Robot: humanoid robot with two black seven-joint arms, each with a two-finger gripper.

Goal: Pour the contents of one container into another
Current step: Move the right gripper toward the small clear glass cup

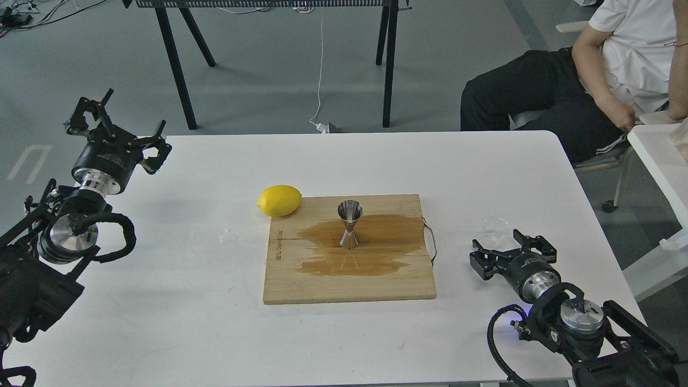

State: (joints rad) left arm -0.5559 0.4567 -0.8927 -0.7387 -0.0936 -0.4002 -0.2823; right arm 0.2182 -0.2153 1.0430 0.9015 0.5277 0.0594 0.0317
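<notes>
A shiny steel jigger [349,224] stands upright in the middle of a wooden cutting board [301,285], on a dark wet stain. The small clear cup [495,230] sits on the white table to the right of the board. My right gripper [510,248] is open just in front of the cup, its fingers reaching to either side of the cup's near wall without closing on it. My left gripper [115,124] is open and empty, raised over the table's far left corner, far from both containers.
A yellow lemon [279,200] lies by the board's back left corner. A metal handle [431,244] sticks out of the board's right edge. A seated person [602,80] is at the back right, beside another white table [658,156].
</notes>
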